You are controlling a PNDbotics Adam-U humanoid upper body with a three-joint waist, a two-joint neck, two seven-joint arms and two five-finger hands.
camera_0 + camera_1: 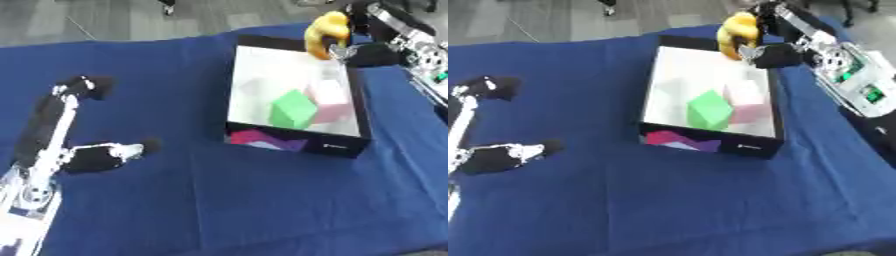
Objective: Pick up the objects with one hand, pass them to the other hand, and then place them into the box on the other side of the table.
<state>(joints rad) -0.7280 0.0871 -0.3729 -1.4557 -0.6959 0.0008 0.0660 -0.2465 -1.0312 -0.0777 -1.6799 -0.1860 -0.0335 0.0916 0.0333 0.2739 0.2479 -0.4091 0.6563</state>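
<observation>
My right hand (767, 52) came in from the upper right and hung over the far right corner of the black-walled, white-floored cardboard box (337, 148), its fingers curled round a yellow, ring-shaped object (325, 33). That yellow thing was lifted clear of the box floor, up against the far rim, and part of it sat behind my fingers, so I could not make out its lower end.

Inside the box lay a green cube (293, 109) tilted on an edge, and just beside it, toward the right wall, a pale pink block (329, 99); the two looked to be touching. The near outer wall of the box showed a magenta and purple pattern.

The box sat on the surface, which was covered by a dark blue cloth (236, 200).

My left hand (101, 157) hung above the cloth at the left side, well apart from the box, holding nothing, fingers relaxed and spread apart, thumb pointing toward the box
</observation>
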